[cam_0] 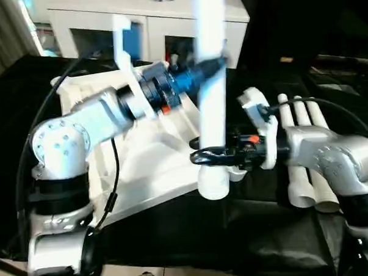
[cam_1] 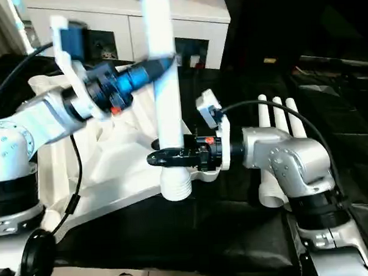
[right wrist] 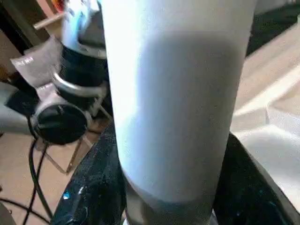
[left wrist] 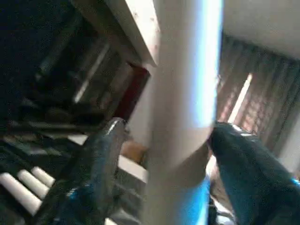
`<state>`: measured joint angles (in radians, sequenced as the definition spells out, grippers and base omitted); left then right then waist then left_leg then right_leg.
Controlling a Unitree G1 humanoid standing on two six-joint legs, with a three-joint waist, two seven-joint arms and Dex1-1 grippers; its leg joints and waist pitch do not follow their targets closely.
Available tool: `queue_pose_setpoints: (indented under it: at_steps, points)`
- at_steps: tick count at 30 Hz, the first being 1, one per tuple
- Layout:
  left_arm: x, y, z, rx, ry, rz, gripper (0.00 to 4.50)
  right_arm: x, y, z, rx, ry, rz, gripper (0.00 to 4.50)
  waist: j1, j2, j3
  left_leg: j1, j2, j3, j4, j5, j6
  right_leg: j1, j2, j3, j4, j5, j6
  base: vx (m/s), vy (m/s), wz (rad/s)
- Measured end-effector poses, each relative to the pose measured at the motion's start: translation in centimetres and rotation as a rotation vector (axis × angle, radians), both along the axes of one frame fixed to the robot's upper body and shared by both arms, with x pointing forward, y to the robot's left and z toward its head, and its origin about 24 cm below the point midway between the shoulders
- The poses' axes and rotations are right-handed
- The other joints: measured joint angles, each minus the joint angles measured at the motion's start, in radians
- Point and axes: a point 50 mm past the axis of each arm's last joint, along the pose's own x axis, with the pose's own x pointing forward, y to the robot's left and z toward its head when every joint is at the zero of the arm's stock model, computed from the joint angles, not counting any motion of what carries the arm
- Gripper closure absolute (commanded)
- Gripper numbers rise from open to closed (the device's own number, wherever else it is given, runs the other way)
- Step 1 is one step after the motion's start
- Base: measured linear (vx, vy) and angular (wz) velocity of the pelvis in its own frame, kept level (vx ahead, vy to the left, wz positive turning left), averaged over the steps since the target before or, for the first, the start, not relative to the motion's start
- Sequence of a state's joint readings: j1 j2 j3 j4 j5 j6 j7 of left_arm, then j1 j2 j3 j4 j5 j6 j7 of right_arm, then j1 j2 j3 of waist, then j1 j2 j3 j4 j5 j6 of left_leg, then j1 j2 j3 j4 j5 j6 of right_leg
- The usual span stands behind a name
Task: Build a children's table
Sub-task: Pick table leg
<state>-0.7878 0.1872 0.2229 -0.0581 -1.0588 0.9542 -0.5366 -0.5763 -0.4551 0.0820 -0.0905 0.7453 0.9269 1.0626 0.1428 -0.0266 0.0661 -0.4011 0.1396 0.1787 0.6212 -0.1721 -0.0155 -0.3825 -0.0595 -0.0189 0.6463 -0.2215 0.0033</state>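
A white table leg point(cam_0: 212, 112) stands upright above the front edge of the white table top point(cam_0: 154, 164), its threaded end down. The top lies underside up on the black-draped work table. My right gripper point(cam_0: 210, 155) is shut on the leg near its lower end, with a finger hugging each side of the leg point(right wrist: 178, 103). Higher up, my left gripper point(cam_0: 214, 64) straddles the same leg point(left wrist: 183, 93). Its fingers point(left wrist: 101, 154) are open, and a gap shows between one finger and the tube.
Three more white legs point(cam_0: 304, 157) lie side by side on the black cloth under my right forearm. A white cabinet point(cam_0: 148, 17) stands behind the work table. Black cables hang from both forearms.
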Motion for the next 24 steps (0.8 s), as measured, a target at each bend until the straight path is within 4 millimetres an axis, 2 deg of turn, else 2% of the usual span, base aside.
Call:
queue_pose_setpoints:
  at_steps: [2,5,9,12,14,16,18,19,20,23,24]
  points:
    - [0.3,-0.2,-0.1,-0.040,0.008,0.015,0.84,0.1,-0.1,0.2,0.006,-0.004,-0.019,2.64,0.002,0.000,0.000,0.000,0.000,0.000,0.000,0.000,0.000,0.000,0.000,0.000,0.000,0.000,0.000,0.000,0.000,0.00]
    - [1.0,0.0,0.0,-0.171,0.036,0.066,0.81,0.3,-0.4,0.5,0.027,-0.011,-0.056,2.64,0.003,0.001,0.000,0.000,0.000,0.000,0.000,0.000,0.000,0.001,0.000,0.000,0.000,0.001,0.000,0.000,0.000,0.00]
    - [2.0,2.4,0.0,-0.421,0.128,0.164,0.81,0.3,-0.9,1.4,0.072,-0.041,-0.099,2.64,0.000,0.002,0.000,0.000,0.000,-0.001,0.000,0.000,0.000,0.000,0.000,0.000,0.000,0.002,0.000,0.000,0.000,0.00]
    - [1.4,4.2,0.2,-0.583,0.128,0.181,0.81,0.5,-1.6,1.2,0.079,-0.038,-0.166,2.64,0.002,0.002,0.000,0.000,0.000,-0.001,0.000,0.000,0.000,0.000,0.000,-0.001,-0.001,0.002,0.000,0.000,0.000,0.00]
    - [0.9,5.4,0.1,-0.621,0.105,0.213,0.81,0.7,-2.1,0.7,0.084,-0.029,-0.235,2.64,0.001,0.002,0.000,0.000,0.000,-0.001,0.000,0.000,0.000,0.000,0.000,-0.001,-0.001,0.002,0.000,0.000,0.000,0.00]
    - [0.8,6.1,-0.4,-0.519,0.088,0.302,0.81,1.3,-2.4,0.5,0.086,-0.042,-0.311,2.64,0.001,0.002,0.000,0.000,0.000,-0.001,0.000,0.000,0.000,0.000,0.000,-0.001,0.000,0.002,0.000,0.000,0.000,0.00]
    - [1.1,6.3,-1.2,-0.332,0.069,0.421,0.81,1.9,-2.5,0.3,0.088,-0.067,-0.392,2.64,0.001,0.002,0.000,0.001,0.001,-0.001,0.000,0.001,-0.001,0.001,0.000,-0.001,-0.001,0.002,0.002,0.000,0.000,0.00]
    - [1.6,6.1,-2.6,-0.079,0.026,0.572,0.81,2.9,-2.7,-0.1,0.076,-0.093,-0.510,2.64,0.001,0.002,0.000,0.001,0.001,-0.001,0.000,0.001,-0.002,0.001,0.000,-0.001,-0.001,-0.001,0.008,0.000,0.000,0.00]
    - [1.9,6.0,-3.8,0.089,-0.014,0.656,0.81,3.7,-2.9,-0.5,0.075,-0.118,-0.605,2.64,0.001,0.002,0.000,0.001,0.001,-0.001,0.000,0.001,-0.002,0.001,0.000,-0.001,-0.002,0.000,0.011,0.000,0.000,0.00]
    - [2.3,5.3,-6.9,0.364,-0.058,0.743,0.81,5.0,-3.5,-1.5,0.081,-0.182,-0.800,2.65,0.000,0.003,0.001,-0.001,0.001,0.000,0.000,0.002,-0.003,-0.001,-0.001,-0.001,-0.003,0.001,0.013,0.000,0.000,0.00]
    - [2.3,5.2,-7.4,0.407,-0.067,0.742,0.81,5.0,-3.6,-1.6,0.072,-0.191,-0.823,2.65,0.000,0.003,0.001,-0.002,0.001,0.000,0.000,0.002,-0.003,-0.001,-0.001,-0.001,-0.003,0.002,0.012,0.000,0.000,0.00]
